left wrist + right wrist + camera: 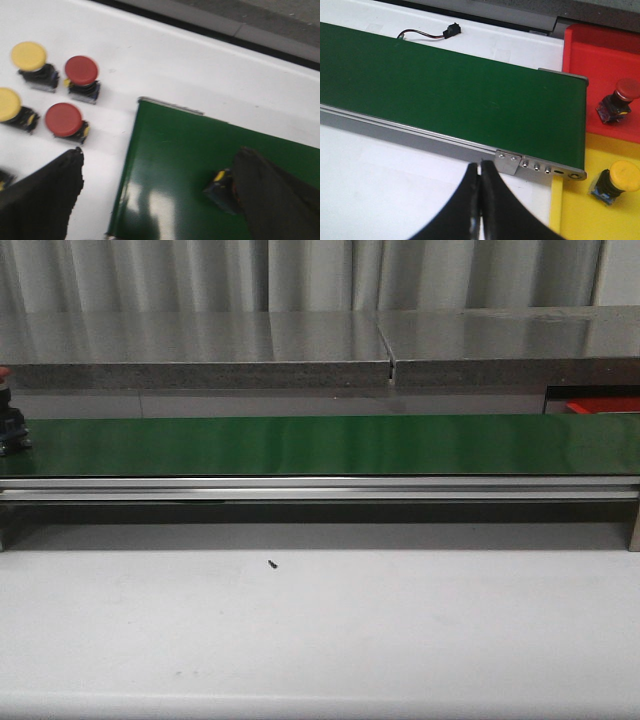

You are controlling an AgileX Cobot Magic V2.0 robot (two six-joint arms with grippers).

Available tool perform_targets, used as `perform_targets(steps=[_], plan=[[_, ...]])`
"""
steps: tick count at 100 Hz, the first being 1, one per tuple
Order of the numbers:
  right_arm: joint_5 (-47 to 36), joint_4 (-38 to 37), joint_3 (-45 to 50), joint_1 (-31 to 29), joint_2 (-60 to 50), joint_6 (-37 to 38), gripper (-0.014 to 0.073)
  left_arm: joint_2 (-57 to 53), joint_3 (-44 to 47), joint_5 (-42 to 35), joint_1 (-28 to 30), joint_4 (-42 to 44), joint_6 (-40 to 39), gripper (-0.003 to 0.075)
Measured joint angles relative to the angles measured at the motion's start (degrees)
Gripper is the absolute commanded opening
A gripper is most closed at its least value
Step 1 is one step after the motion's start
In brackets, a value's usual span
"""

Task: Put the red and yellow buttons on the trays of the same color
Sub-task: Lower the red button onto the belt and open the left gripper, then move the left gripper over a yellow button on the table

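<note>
Left end effector (155, 192): fingers spread wide, one finger (40, 197) over the white tabletop (200, 65), the other over the green belt (180, 165).
Button at left finger: a dark button base (221, 190) with a yellow tab sits on the belt, touching or just beside the finger over the belt; its cap is mostly hidden, but it is red. Not gripped from both sides.
Spare buttons: on the tabletop beside the belt's end stand two yellow buttons (29, 56) (9, 104) and two red buttons (81, 70) (63, 119), upright in two rows, near each other but apart. Another dark piece (4, 180) shows at the edge, too cut off to name.
Belt, front view: the green belt (320, 445) runs across the whole view on a metal frame; a dark object with a red top (10, 425) sits at its far left end, mostly cut off.
Speck: a small dark speck (273, 563) lies on the tabletop in front of the belt.
Right end effector (480, 172): fingers closed together, holding nothing, above the tabletop just beside the belt's metal end bracket (510, 161).
Cable: a small wired connector (451, 30) lies on the tabletop beyond the belt.
Red tray (600, 55): at the belt's right end, holding one red button (619, 100), upright.
Yellow tray (575, 215): next to the red tray, holding one yellow button (617, 181), upright.
</note>
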Motion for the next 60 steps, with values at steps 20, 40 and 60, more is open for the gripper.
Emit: perform_targets(steps=[20, 40, 60], plan=[[0.0, 0.0, 0.0, 0.0, 0.0, 0.0, -0.0098, 2.1, 0.39, 1.29, 8.17, 0.86, 0.0, 0.059], [0.0, 0.0, 0.0, 0.0, 0.0, 0.0, -0.0098, 5.04, 0.39, 0.39, 13.36, 0.86, 0.0, 0.059], [0.0, 0.0, 0.0, 0.0, 0.0, 0.0, -0.0098, 10.34, 0.39, -0.64, 15.07, 1.08, 0.0, 0.0589]])
